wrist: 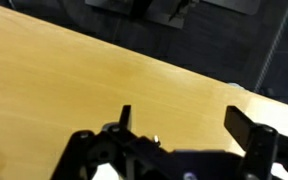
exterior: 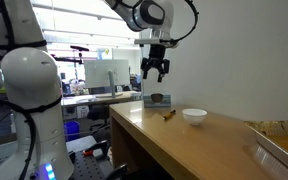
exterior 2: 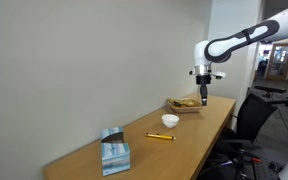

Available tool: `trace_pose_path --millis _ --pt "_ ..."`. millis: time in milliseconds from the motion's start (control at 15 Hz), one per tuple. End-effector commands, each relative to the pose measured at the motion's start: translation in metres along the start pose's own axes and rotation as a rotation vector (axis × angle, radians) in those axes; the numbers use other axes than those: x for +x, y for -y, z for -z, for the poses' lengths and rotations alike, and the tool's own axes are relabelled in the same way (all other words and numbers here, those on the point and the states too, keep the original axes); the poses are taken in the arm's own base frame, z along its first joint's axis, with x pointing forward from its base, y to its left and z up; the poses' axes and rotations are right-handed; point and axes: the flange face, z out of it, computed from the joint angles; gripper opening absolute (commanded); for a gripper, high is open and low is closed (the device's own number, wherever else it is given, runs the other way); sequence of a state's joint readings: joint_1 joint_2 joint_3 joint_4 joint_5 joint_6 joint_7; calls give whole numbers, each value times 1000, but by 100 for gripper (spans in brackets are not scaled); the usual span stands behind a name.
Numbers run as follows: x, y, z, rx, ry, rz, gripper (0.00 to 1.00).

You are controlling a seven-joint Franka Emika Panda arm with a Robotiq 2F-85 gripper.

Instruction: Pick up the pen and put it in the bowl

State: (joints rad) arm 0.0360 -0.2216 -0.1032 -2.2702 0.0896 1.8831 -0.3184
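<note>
The pen (exterior: 169,116) is a short yellowish stick lying on the wooden table, also seen in an exterior view (exterior 2: 160,136). The small white bowl (exterior: 194,116) stands just beside it, a short gap apart, and shows in both exterior views (exterior 2: 170,120). My gripper (exterior: 155,70) hangs high above the table with fingers spread and empty; it also shows in an exterior view (exterior 2: 204,95). In the wrist view the open fingers (wrist: 184,125) frame only bare table; pen and bowl are out of that view.
The wooden table (exterior: 184,145) runs along a white wall. A blue and white boxy container (exterior: 158,100) sits at one end (exterior 2: 114,152). A tray with items (exterior 2: 188,104) lies at the opposite end (exterior: 284,150). Office desks and chairs stand beyond the table edge.
</note>
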Motion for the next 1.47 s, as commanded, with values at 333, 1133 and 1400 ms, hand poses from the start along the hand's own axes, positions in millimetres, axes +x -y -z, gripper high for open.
trace_pose_path --millis 333,1133,1400 --pt "133 19 -38 -124 -133 154 100" --pt "259 15 -159 -112 -20 268 100" --pt "260 16 -184 -104 -4 271 100"
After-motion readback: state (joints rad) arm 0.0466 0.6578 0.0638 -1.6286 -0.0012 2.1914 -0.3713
